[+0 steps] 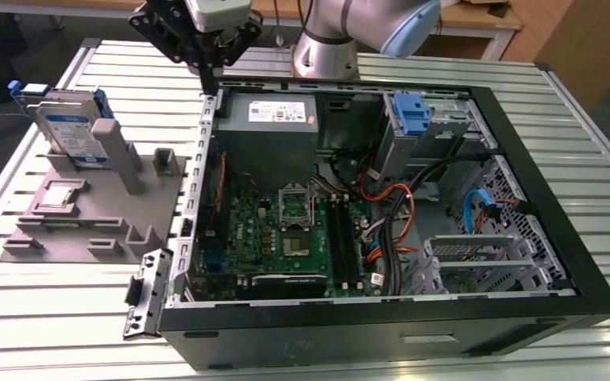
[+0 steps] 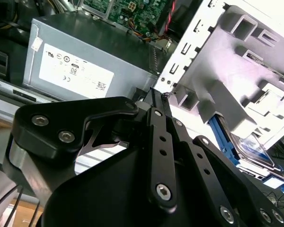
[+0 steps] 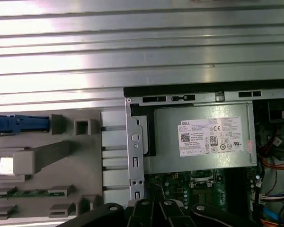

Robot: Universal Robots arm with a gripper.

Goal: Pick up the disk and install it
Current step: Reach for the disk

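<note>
The slatted metal table (image 1: 61,317) carries everything, with bare slats showing along its near edge and at the exterior view's left. Most of it is taken by the open computer case (image 1: 390,319), lying on its side with its black rim forming a raised edge on all sides but the left. Just beside the case, on the exterior view's left, sits a grey moulded fixture (image 1: 83,214); in the first wrist view a narrow strip of slats separates the two, so there is little room between them. Inside the case the grey power supply (image 1: 268,119) fills the corner nearest the fixture, the green motherboard (image 1: 283,230) lies next to it, and a blue bracket (image 1: 411,115) stands in the bay at the far side. The disk (image 1: 72,127) stands upright on edge in the fixture's far corner, its blue carrier framing the labelled face, with open air above it. The gripper (image 1: 210,82) hangs over the case's rim at the power-supply corner, well apart from the disk, touching nothing. In the second wrist view its fingers (image 2: 157,113) meet at the tips, closed together and holding nothing.
</note>
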